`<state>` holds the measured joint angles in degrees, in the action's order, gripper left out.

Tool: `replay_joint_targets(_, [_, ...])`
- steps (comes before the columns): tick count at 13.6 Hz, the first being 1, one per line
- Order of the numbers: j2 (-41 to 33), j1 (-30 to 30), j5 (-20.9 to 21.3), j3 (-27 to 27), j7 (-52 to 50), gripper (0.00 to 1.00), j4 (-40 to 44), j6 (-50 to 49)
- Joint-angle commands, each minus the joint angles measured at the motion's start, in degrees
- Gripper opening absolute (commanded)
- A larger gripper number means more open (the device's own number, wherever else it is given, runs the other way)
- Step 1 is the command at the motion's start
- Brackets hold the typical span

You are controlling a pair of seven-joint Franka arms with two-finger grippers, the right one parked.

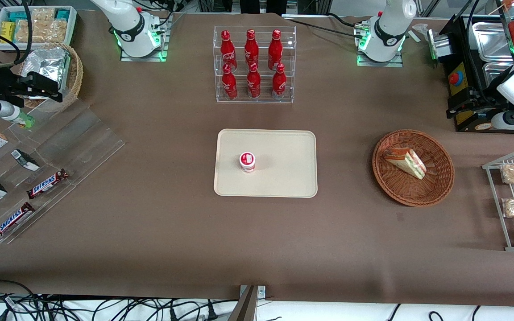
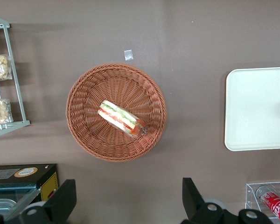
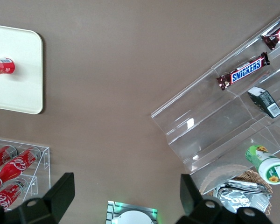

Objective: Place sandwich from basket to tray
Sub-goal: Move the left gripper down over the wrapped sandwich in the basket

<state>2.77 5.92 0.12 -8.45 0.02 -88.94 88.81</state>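
Spread wide apart and gripping nothing, the left arm's claw [image 2: 126, 205] hangs high above the table [image 1: 159, 223], looking straight down on the round reddish-brown wicker basket [image 2: 84, 126]; its two dark fingers [image 2: 60, 200] frame bare brown cloth just beside the basket's rim. Inside the basket the sandwich [image 2: 121, 118] lies on its side, a wrapped triangular wedge showing pale bread with green, red and pink layers. From the front, the basket [image 1: 435, 187] sits toward the working arm's end of the table, with the sandwich [image 1: 405, 162] resting in it. Well apart from it, in the middle of the table, lies the cream-beige tray [image 1: 283, 178], carrying a small red-and-white cup [image 1: 247, 161]. Farther from the front camera than the tray stands a clear rack of red cola bottles [image 1: 252, 64]. A wire rack [image 1: 513, 200] with bagged snacks stands near the basket.
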Motion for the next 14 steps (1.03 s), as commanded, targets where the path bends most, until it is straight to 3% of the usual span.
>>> replay_joint_targets(1, [1.2,0.2,-0.4,0.0,1.4,1.00,1.9,-1.4])
replay_joint_targets(6, [3.9,0.4,0.8,0.5,-2.4,1.00,1.3,0.2])
replay_joint_targets(9, [7.2,0.5,1.1,0.5,-16.1,1.00,-0.4,3.9])
replay_joint_targets(14, [7.3,0.9,3.5,0.5,-33.3,1.00,-11.7,15.9])
